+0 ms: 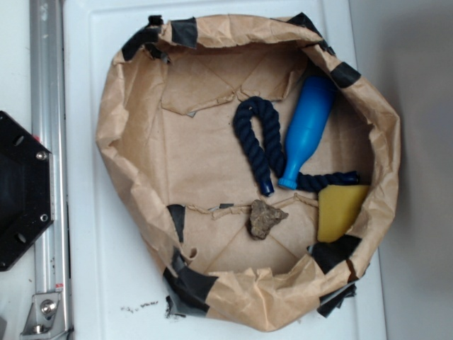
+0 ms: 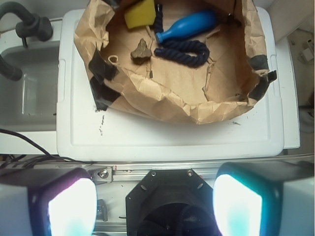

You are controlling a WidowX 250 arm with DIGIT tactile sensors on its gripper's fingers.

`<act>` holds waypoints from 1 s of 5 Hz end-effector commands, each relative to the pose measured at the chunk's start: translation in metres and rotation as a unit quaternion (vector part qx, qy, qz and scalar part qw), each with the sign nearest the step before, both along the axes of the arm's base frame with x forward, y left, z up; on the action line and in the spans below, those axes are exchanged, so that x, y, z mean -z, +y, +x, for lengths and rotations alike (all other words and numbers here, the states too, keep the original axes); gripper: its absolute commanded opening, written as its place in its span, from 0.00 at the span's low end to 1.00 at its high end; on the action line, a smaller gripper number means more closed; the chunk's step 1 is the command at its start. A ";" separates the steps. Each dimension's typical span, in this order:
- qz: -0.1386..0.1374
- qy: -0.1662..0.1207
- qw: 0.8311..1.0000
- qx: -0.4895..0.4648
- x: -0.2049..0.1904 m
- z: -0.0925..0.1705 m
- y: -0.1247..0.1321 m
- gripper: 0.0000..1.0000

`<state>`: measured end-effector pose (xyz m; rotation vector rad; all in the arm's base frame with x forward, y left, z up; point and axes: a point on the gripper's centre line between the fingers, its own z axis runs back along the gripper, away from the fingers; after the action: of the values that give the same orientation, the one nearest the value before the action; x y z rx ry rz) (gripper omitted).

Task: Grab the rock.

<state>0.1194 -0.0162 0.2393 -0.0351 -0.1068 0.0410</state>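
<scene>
The rock (image 1: 265, 218) is a small jagged grey-brown stone lying on the floor of a brown paper nest (image 1: 134, 177), near its front side. It also shows in the wrist view (image 2: 141, 51), far up the frame. My gripper (image 2: 155, 209) is open and empty, its two glowing pads wide apart, hovering over the black robot base (image 2: 170, 196), well away from the nest. The gripper itself is out of the exterior view.
Inside the nest lie a blue bottle (image 1: 306, 131), a dark blue rope (image 1: 258, 138) and a yellow sponge (image 1: 340, 211). The nest sits on a white surface (image 1: 92, 234). A metal rail (image 1: 48, 142) and the black base (image 1: 21, 191) are at the left.
</scene>
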 end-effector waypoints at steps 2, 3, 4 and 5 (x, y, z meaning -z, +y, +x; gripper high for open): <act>-0.029 -0.045 0.974 -0.222 0.069 0.115 0.038 1.00; -0.062 -0.084 0.960 -0.261 0.107 0.128 0.026 1.00; -0.062 -0.080 0.957 -0.272 0.130 0.140 0.015 1.00; -0.059 -0.074 0.961 -0.261 0.146 0.154 0.008 1.00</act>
<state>0.2629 -0.0108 0.0750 -0.1043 -0.1962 0.5704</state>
